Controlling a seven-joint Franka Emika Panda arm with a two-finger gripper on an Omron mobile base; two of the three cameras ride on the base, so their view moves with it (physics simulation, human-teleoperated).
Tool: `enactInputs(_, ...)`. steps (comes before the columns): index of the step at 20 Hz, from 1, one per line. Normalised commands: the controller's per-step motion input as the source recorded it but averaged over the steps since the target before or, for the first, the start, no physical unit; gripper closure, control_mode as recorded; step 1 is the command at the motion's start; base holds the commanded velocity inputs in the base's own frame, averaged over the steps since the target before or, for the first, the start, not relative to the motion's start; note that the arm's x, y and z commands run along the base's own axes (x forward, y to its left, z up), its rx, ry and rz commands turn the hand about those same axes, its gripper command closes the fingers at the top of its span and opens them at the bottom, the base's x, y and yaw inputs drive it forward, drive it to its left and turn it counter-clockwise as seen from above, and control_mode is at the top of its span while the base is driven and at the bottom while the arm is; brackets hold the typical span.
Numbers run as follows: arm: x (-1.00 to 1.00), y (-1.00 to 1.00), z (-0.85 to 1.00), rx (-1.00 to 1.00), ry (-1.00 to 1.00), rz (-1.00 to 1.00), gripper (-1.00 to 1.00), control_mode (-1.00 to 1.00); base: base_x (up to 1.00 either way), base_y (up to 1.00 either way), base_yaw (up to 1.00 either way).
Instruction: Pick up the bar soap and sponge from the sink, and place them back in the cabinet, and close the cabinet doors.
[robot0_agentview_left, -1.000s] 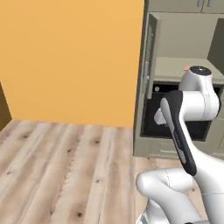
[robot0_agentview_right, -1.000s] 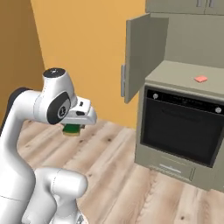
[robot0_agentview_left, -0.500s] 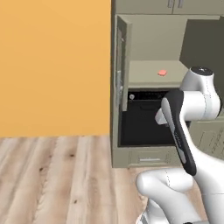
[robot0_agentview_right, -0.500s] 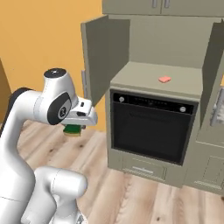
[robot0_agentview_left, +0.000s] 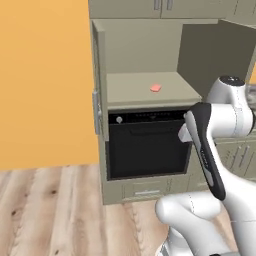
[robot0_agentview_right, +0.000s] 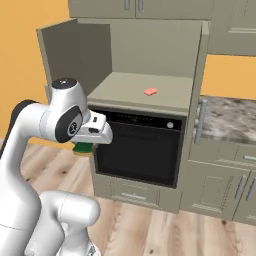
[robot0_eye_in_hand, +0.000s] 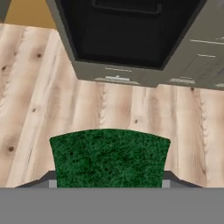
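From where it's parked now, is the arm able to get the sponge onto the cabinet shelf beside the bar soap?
Probably not; the base must drive closer. Both cabinet doors stand open and the beige shelf is bare around the bar soap. The sponge hangs low in the gripper, so the arm must lift it first.

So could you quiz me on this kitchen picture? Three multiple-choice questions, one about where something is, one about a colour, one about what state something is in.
1. Where is the pink soap?
A. on the floor
B. on the cabinet shelf
C. on the stone counter

2. What colour is the face of the sponge?
A. dark green
B. blue
C. white

3. How are the cabinet doors?
A. both shut
B. one shut
C. both open

Answers:
1 B, the soap lies on the beige shelf above the oven.
2 A, the sponge held in the tool shows a dark green face.
3 C, both cabinet doors stand swung out.
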Motion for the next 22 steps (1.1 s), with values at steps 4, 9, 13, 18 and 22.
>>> enactInputs(4, 0.00, 0.00, 0.00, 0.00, 0.00, 0.00, 1.00, 1.00, 0.33, -0.27, -0.16)
enactInputs(9, 0.00, 0.00, 0.00, 0.00, 0.00, 0.00, 1.00, 1.00, 0.46, -0.02, -0.15)
enactInputs(13, 0.00, 0.00, 0.00, 0.00, 0.00, 0.00, 1.00, 1.00, 0.71, 0.00, -0.06)
enactInputs(18, 0.00, 0.00, 0.00, 0.00, 0.00, 0.00, 1.00, 1.00, 0.64, -0.09, -0.04)
enactInputs(22, 0.00, 0.00, 0.00, 0.00, 0.00, 0.00, 1.00, 1.00, 0.55, -0.17, -0.04)
